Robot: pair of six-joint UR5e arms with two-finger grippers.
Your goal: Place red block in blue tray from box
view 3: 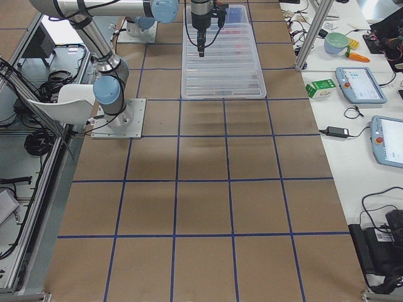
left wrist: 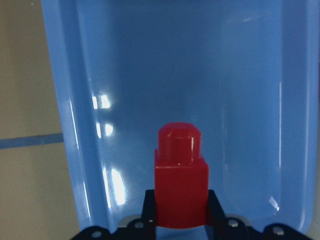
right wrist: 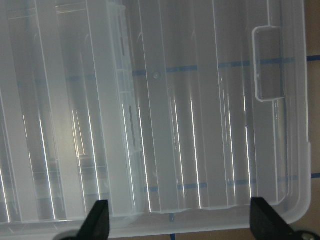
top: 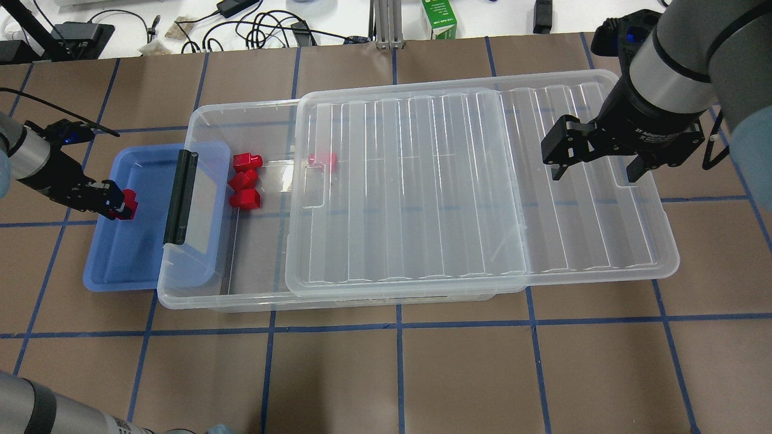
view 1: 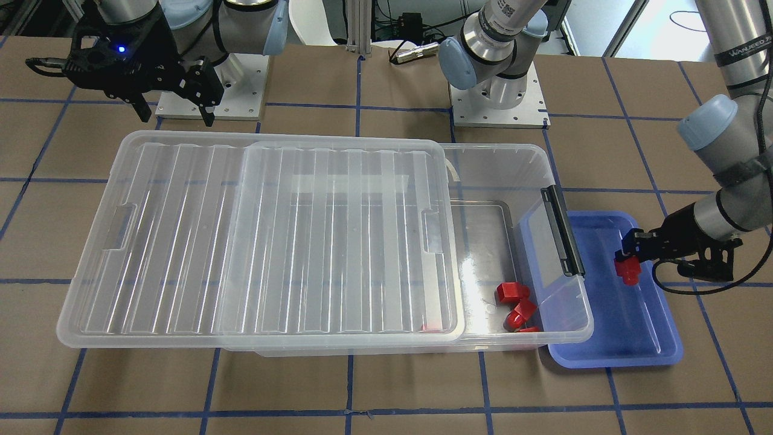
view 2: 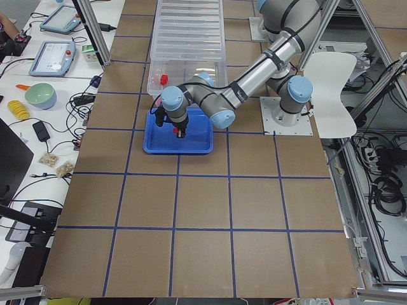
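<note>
The box [top: 241, 299] lies lengthwise across the middle of the counter [top: 422, 374]. Its lid [top: 422, 181] is slid toward the counter's right edge and overhangs that end of the box. The tray [top: 120, 278] lies at the box's left end, its inner side under the box's rim. The block [top: 128, 204] sits between the fingers of the left hand [top: 120, 206], over the tray. Three loose blocks [top: 244, 179] lie in the box's uncovered end, toward the counter's far edge. A fourth block [top: 322, 159] lies just under the lid's edge. The right hand [top: 594, 172] hangs above the lid's overhanging end.

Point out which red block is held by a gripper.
The red block over the blue tray, clamped in the left gripper; the other red blocks lie inside the box.
</note>
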